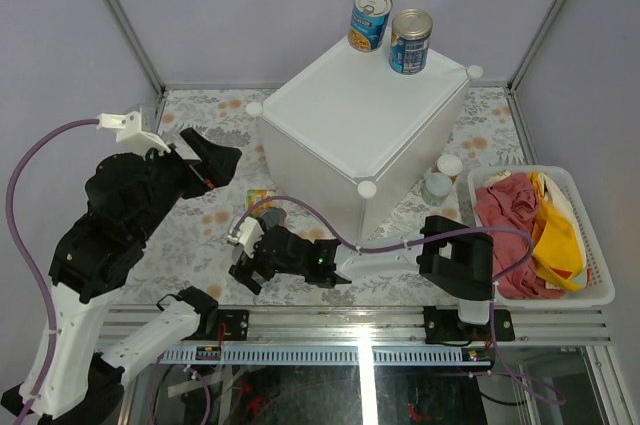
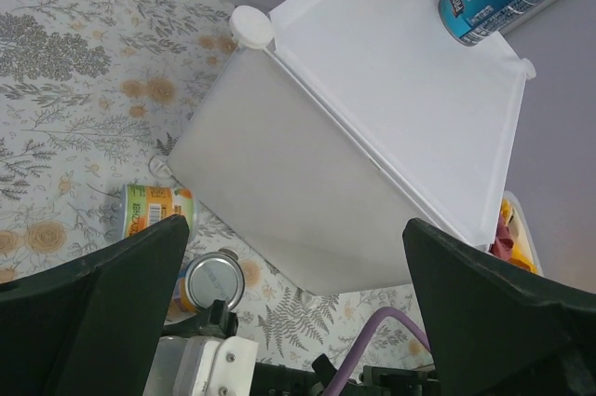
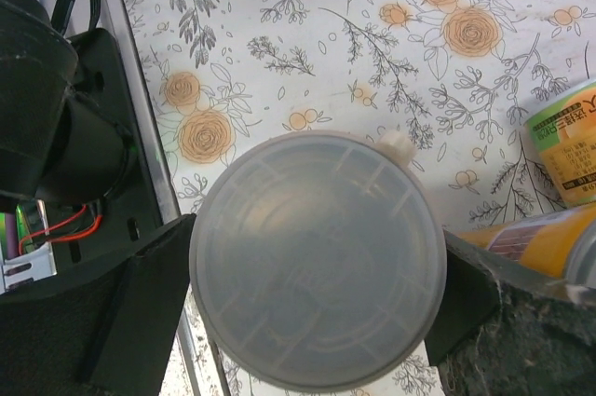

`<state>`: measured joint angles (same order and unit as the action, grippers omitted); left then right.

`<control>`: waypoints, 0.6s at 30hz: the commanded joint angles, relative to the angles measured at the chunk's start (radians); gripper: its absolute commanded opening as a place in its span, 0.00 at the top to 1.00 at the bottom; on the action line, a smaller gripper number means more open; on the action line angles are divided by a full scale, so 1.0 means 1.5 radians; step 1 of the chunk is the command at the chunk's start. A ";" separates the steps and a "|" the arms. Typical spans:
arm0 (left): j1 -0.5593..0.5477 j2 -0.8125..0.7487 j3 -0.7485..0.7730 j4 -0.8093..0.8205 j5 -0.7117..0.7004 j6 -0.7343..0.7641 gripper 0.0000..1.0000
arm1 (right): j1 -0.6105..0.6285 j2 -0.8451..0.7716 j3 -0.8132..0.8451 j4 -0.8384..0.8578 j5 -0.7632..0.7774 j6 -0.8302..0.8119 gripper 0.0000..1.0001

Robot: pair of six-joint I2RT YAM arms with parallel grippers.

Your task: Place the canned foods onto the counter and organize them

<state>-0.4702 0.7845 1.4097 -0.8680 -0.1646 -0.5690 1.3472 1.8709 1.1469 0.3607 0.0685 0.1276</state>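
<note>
Two blue-labelled metal tins (image 1: 410, 42) on white plastic box counter (image 1: 350, 115) | right gripper (image 3: 317, 293) closing on translucent-lidded tin (image 3: 317, 247) | left gripper (image 2: 293, 238) fingers apart, empty | orange-labelled tin (image 2: 154, 214) not yet placed

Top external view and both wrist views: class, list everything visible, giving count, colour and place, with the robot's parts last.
counter: one, white, mid-table
blue-label cans: two, blue, upright on the counter's far corner
orange-label cans: two, orange and green, on the table by the counter's near-left side
lidded can: one, translucent white lid, between the right gripper's fingers
small lidded tins: two, white and greyish lids, between counter and basket
basket: one, white, right side
cloths: a heap, red and yellow, in the basket
tablecloth: one, floral, under everything
left gripper: one, black, open, empty
right gripper: one, black, around the lidded can, grip unclear
</note>
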 commanded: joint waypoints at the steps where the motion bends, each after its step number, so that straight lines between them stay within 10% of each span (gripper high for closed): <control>1: 0.004 -0.003 0.030 -0.010 0.014 0.001 0.00 | -0.007 0.018 0.007 0.082 0.021 0.017 0.07; 6: 0.002 0.000 0.041 -0.023 0.016 0.003 0.00 | -0.006 0.030 0.007 0.089 0.030 0.023 0.21; 11: 0.003 -0.002 0.048 -0.029 0.016 0.006 0.00 | -0.006 0.019 -0.007 0.092 0.027 0.024 0.61; 18: 0.003 -0.013 0.036 -0.017 0.014 0.002 0.00 | 0.007 -0.029 0.000 0.055 0.025 -0.021 0.91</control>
<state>-0.4702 0.7834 1.4609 -0.9108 -0.1623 -0.5697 1.3437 1.9110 1.1370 0.4503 0.1036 0.1333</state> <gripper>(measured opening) 0.997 0.736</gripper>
